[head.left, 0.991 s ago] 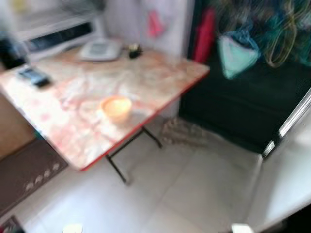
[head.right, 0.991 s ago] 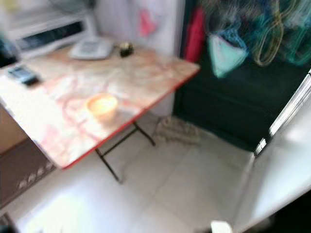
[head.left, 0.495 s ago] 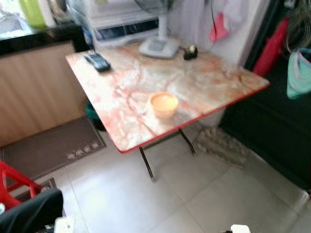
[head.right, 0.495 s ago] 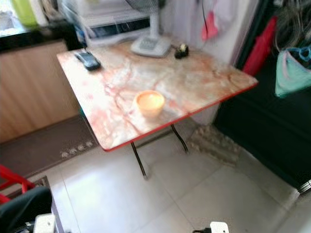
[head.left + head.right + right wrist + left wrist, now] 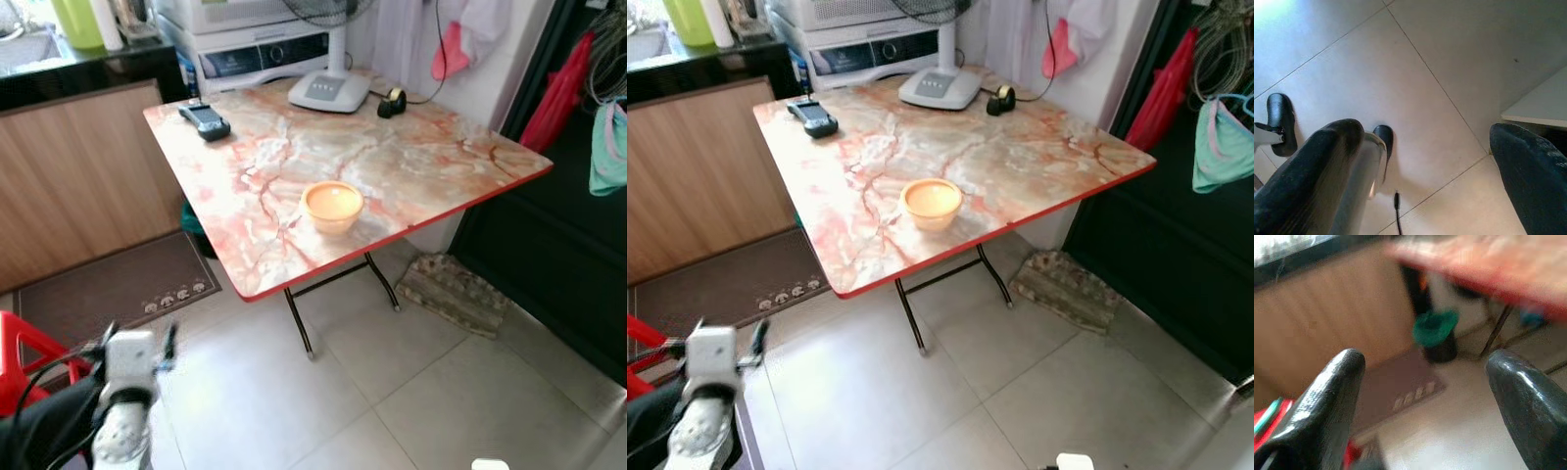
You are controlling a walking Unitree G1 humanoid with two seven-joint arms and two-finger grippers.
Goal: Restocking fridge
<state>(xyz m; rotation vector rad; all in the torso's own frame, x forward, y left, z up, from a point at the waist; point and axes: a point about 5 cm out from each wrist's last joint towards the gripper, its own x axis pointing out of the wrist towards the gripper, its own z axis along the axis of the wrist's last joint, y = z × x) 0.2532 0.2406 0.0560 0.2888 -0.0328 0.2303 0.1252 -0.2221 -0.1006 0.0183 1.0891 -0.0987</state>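
Bowl (image 5: 332,205), small and orange, stands on the marbled pink table (image 5: 421,166) with a red edge, near its near edge and well apart from everything else on it. We see a dark handset (image 5: 205,120) at the table's far left corner, the white base of a standing fan (image 5: 329,90) at the far side, and a small dark tape roll (image 5: 392,101) just right of that base. Behind the table sits a white appliance (image 5: 257,51); its front panel bears markings too small for us to read.

A wooden cabinet (image 5: 78,176) runs along the left, with a brown doormat (image 5: 113,289) on the tiled floor (image 5: 392,392) before it; the mat carries a row of small pale figures that we cannot make out as words. A folded rag (image 5: 453,291) lies on the floor under the table's right corner. A red chair (image 5: 24,348) shows at the near left.

Our left claw (image 5: 1425,396) is low at the near left, fingers spread wide, empty. Our right claw (image 5: 1430,161) points down at the floor tiles, fingers likewise apart, holding nothing.
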